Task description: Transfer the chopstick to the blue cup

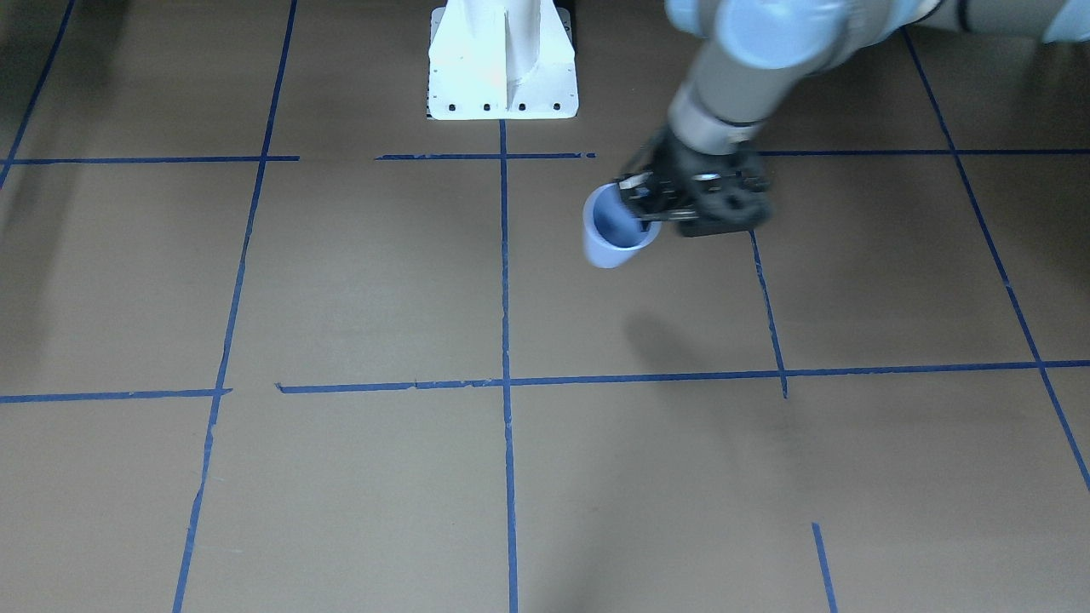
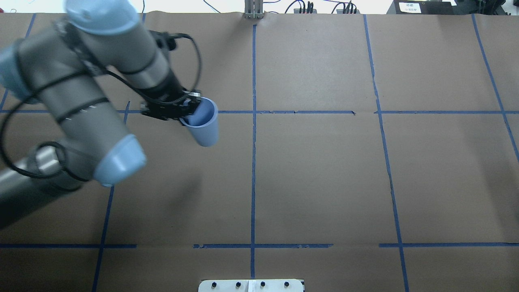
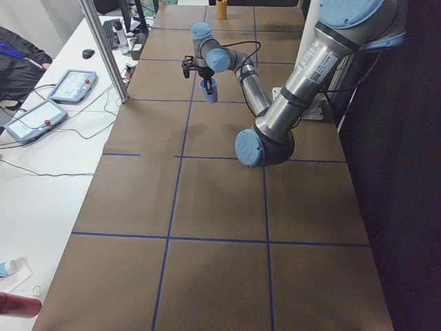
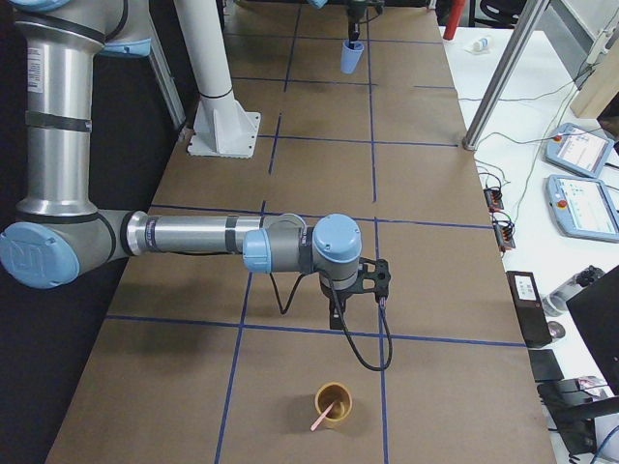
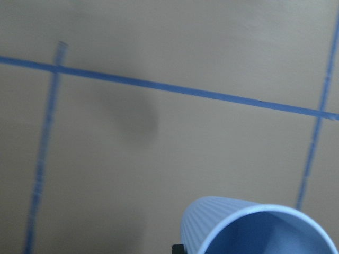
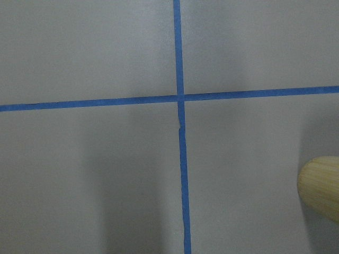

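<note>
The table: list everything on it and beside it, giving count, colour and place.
ribbed light-blue plastic cup: one, blue, held tilted above the table's left half
tan ribbed cup: one, yellow-brown, upright near the table's right end
pink chopstick: one, pinkish, leaning in the tan cup
tape lines: several, blue, a grid on the brown table cover
teach pendants: two, grey, on the white side bench
robot base plate: one, white, at the table's robot-side edge
left gripper: one, black, shut on the blue cup's rim
right gripper: one, black, near the tan cup; open
</note>
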Robot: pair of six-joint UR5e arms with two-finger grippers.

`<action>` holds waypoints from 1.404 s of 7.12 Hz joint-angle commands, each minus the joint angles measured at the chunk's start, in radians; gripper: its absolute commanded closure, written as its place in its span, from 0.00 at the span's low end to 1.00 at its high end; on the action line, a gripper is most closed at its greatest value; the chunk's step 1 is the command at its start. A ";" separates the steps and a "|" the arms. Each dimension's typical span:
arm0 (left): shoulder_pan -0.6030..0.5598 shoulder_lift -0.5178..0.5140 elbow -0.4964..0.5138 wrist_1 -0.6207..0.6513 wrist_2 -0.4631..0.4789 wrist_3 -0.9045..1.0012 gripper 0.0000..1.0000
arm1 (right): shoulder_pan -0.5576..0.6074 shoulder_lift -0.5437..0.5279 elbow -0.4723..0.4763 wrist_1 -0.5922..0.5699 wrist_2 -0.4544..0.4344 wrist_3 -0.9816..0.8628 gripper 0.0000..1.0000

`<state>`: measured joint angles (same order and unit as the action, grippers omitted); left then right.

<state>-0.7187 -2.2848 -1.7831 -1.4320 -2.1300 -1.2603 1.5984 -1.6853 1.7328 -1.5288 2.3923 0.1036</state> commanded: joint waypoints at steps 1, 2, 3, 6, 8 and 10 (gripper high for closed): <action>0.099 -0.106 0.207 -0.195 0.114 -0.090 1.00 | 0.000 0.001 0.004 -0.001 0.019 0.001 0.00; 0.102 -0.139 0.278 -0.223 0.114 -0.088 1.00 | 0.002 0.001 0.007 -0.001 0.022 0.001 0.00; 0.113 -0.128 0.281 -0.228 0.116 -0.084 1.00 | 0.000 0.001 0.007 -0.001 0.022 0.001 0.00; 0.126 -0.108 0.283 -0.229 0.114 -0.082 0.96 | 0.002 0.001 0.005 -0.001 0.022 -0.001 0.00; 0.145 -0.104 0.283 -0.242 0.114 -0.083 0.92 | 0.000 0.001 0.004 -0.001 0.022 0.001 0.00; 0.145 -0.099 0.274 -0.240 0.113 -0.079 0.01 | 0.002 0.001 0.002 -0.001 0.022 -0.001 0.00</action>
<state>-0.5749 -2.3873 -1.5035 -1.6731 -2.0161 -1.3417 1.5990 -1.6843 1.7355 -1.5294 2.4145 0.1032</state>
